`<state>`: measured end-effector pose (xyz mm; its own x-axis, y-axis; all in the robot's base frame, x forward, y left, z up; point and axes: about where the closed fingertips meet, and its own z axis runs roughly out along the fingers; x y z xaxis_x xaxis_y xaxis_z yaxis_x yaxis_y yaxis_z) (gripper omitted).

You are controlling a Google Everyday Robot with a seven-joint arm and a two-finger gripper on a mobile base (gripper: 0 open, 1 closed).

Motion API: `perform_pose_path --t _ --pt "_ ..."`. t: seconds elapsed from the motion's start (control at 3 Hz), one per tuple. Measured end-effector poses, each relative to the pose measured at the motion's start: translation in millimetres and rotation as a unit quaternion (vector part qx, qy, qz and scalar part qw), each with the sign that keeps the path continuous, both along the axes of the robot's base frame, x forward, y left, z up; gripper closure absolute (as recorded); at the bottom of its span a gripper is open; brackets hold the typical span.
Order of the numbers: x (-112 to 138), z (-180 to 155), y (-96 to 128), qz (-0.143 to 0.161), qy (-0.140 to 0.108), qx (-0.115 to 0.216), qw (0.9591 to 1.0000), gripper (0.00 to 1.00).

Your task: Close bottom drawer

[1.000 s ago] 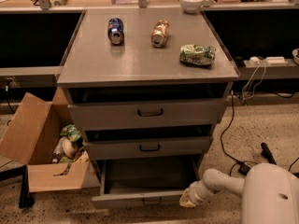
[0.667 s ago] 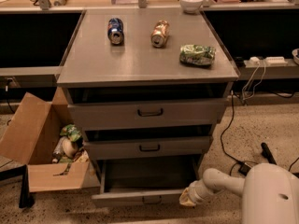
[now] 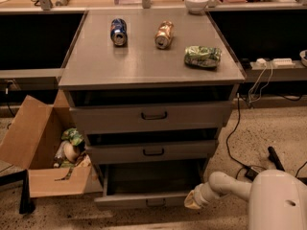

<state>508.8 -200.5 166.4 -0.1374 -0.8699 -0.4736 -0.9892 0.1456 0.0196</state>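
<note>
The grey metal cabinet has three drawers. The bottom drawer is pulled far out, its inside dark, with a small dark handle on its low front panel. The middle drawer and top drawer stand slightly out. My gripper is at the end of the white arm, low at the right end of the bottom drawer's front panel, touching or very close to it.
On the cabinet top lie a blue can, a copper can and a green bag. An open cardboard box with rubbish stands left of the cabinet. Cables run over the floor at right.
</note>
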Motion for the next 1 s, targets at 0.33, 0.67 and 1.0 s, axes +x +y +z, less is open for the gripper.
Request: perform_pose_path --t 0.33,0.67,1.0 --pt "6 -1 -2 -0.004 -0.004 0.002 1.0 0.52" --pt "17 -2 -4 -0.009 -0.009 0.004 0.9999 0.21" --pt "16 -2 -5 -0.009 -0.009 0.004 0.9999 0.01"
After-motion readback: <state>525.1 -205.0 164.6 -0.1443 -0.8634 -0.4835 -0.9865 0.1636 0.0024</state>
